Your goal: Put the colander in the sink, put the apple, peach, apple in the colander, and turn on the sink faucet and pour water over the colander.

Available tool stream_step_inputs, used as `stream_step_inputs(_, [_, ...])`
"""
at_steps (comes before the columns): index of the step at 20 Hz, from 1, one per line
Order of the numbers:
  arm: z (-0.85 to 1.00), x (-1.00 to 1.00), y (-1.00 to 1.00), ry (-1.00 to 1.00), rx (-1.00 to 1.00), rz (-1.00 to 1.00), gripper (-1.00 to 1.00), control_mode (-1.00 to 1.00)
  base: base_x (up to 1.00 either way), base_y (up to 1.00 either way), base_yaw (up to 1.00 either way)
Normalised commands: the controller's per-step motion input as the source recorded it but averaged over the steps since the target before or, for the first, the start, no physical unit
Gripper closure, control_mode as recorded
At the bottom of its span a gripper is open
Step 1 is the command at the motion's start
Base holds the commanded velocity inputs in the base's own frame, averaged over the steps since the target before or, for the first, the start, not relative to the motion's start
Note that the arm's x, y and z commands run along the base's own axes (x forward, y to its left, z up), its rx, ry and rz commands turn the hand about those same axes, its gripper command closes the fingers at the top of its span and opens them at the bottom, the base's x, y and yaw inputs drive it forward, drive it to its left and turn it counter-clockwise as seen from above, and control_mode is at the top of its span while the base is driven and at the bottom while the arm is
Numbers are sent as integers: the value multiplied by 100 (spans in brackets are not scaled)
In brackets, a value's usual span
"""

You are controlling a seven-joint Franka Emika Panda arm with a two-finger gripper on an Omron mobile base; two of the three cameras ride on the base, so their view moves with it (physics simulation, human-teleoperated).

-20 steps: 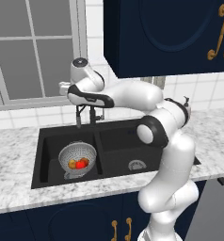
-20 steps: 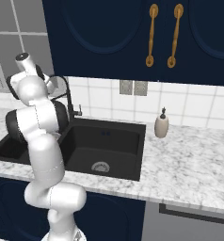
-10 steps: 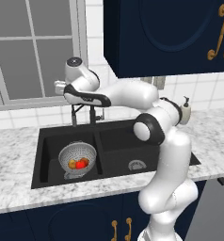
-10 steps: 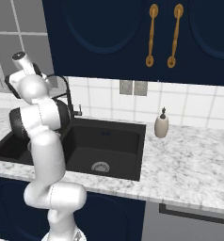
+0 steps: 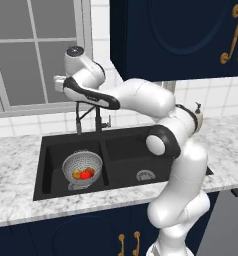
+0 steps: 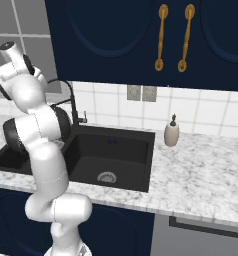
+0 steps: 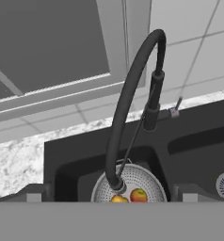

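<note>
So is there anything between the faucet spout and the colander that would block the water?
Nothing visible does. In the hand view the sink faucet arches over so its spout end hangs right above the colander, with open space between them and the fruit below.

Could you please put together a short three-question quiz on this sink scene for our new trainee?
1. True or false: the colander sits in the left basin of the sink.
2. What lies in the colander? A) fruit B) a sponge C) nothing
3. Fill in: the soap dispenser stands on the ____ beside the sink.

Key: 1 true; 2 A; 3 counter.
</note>
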Motion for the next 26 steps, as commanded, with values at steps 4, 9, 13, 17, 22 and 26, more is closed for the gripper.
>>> stream_step_inputs(4, [33,-77,-38,0,0,0,-100,-100,0,0,0])
stream_step_inputs(9, [2,-89,-83,0,0,0,-100,-100,0,0,0])
stream_step_inputs(13, [-14,-80,-98,-1,0,0,-100,-100,0,0,0])
stream_step_inputs(17, [-30,-70,-93,0,-1,1,-100,-100,0,0,0])
stream_step_inputs(22, [-59,-15,-79,-9,-1,7,-100,-100,0,0,0])
stream_step_inputs(26, [-58,24,-24,-22,-3,21,-100,-100,0,0,0])
